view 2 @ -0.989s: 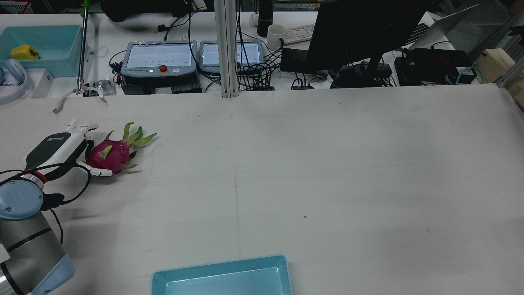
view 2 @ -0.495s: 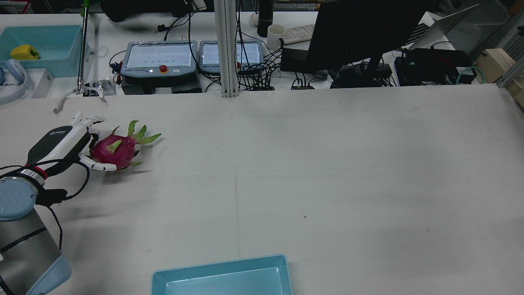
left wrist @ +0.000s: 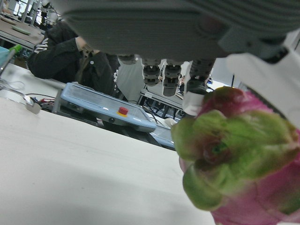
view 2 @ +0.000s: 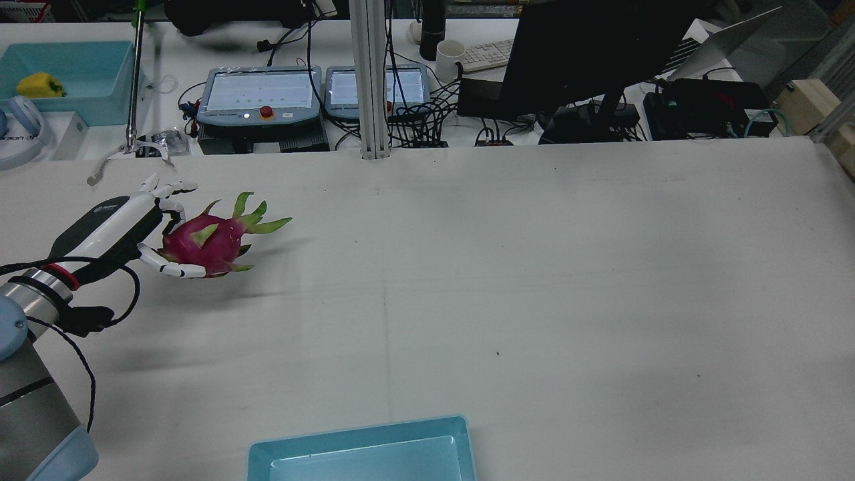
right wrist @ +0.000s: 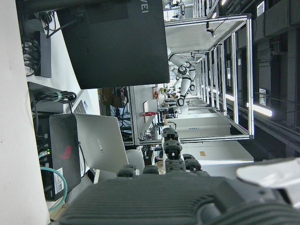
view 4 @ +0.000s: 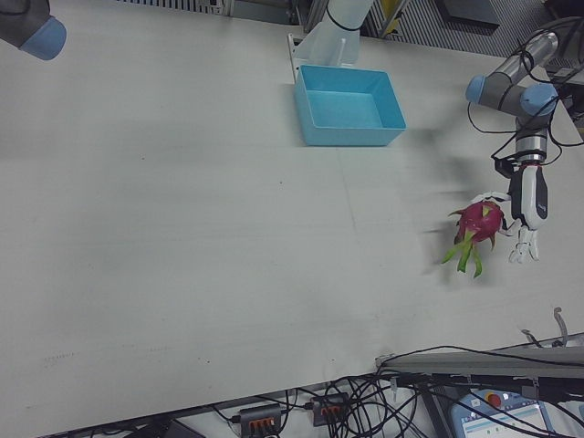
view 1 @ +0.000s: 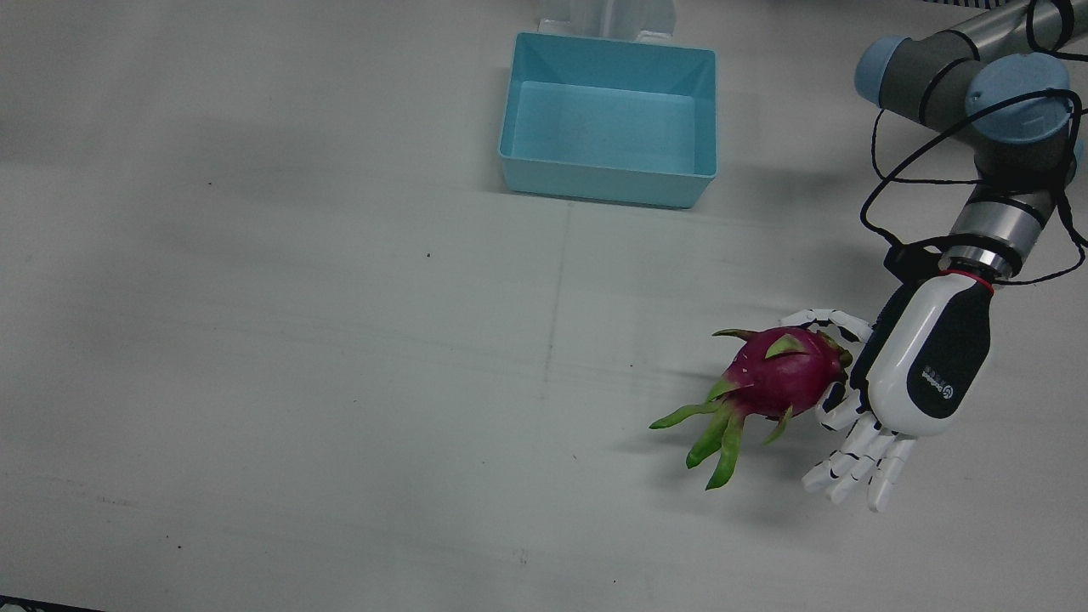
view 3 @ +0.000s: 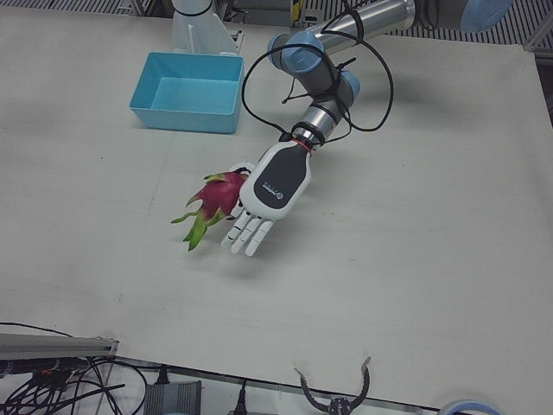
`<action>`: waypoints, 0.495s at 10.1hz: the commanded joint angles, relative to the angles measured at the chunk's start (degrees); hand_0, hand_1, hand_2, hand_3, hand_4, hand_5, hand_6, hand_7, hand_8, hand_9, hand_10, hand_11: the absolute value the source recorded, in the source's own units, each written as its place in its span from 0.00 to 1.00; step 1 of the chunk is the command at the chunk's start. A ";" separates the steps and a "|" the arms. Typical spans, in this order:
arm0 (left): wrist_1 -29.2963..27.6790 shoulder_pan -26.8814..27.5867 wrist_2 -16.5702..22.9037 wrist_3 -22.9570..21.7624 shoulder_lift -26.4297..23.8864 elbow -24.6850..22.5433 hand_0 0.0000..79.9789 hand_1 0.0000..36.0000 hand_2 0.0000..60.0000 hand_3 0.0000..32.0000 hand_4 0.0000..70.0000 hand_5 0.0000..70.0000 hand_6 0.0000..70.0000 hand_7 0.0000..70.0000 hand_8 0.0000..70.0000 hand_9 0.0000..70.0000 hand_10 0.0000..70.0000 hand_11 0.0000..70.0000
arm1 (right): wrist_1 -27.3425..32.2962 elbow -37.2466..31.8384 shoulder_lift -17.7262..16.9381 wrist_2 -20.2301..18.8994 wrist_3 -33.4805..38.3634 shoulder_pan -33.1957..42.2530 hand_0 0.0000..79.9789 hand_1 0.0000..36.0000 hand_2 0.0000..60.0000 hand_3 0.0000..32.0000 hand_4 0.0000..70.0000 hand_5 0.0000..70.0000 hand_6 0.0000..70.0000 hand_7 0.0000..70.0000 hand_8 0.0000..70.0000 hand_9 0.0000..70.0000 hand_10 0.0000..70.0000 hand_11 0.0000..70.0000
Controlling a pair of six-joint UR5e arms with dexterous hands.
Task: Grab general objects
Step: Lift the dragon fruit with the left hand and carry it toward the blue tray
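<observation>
White table (view 2: 534, 267) fills the scene; at its left side, the left hand (view 2: 127, 227) grips a dragon fruit (view 2: 210, 244) just above the surface. Right hand's (right wrist: 178, 197) open and empty.

Front view: nearly overhead, pedestals at top. Rear view: high behind arms, facing desks. Left-front, right-front: oblique from operator side; all four share table (view 1: 255, 382), blue bin (view 1: 608, 183). Left hand view: low, close over tabletop. Right hand view: sideways, toward monitor (right wrist: 117, 42)
</observation>
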 commanded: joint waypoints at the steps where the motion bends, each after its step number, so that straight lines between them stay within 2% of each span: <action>1: -1.62 0.38 11.23 0.21 0.01 -5.66 0.56 0.49 0.91 0.00 0.43 0.98 0.12 0.23 0.22 0.06 0.01 0.02 | 0.00 0.00 0.00 0.00 0.00 0.00 0.00 0.00 0.00 0.00 0.00 0.00 0.00 0.00 0.00 0.00 0.00 0.00; 3: -1.53 0.56 15.65 0.12 0.01 -9.43 0.57 0.46 0.85 0.00 0.43 0.96 0.13 0.25 0.23 0.07 0.02 0.03 | 0.00 0.00 0.00 0.00 0.00 0.00 0.00 0.00 0.00 0.00 0.00 0.00 0.00 0.00 0.00 0.00 0.00 0.00; 5: -0.92 0.65 20.48 0.12 0.01 -12.51 0.58 0.49 0.84 0.00 0.47 0.98 0.15 0.28 0.23 0.08 0.02 0.04 | 0.00 -0.08 0.00 0.00 0.00 0.00 0.00 0.00 0.00 0.00 0.00 0.00 0.00 0.00 0.00 0.00 0.00 0.00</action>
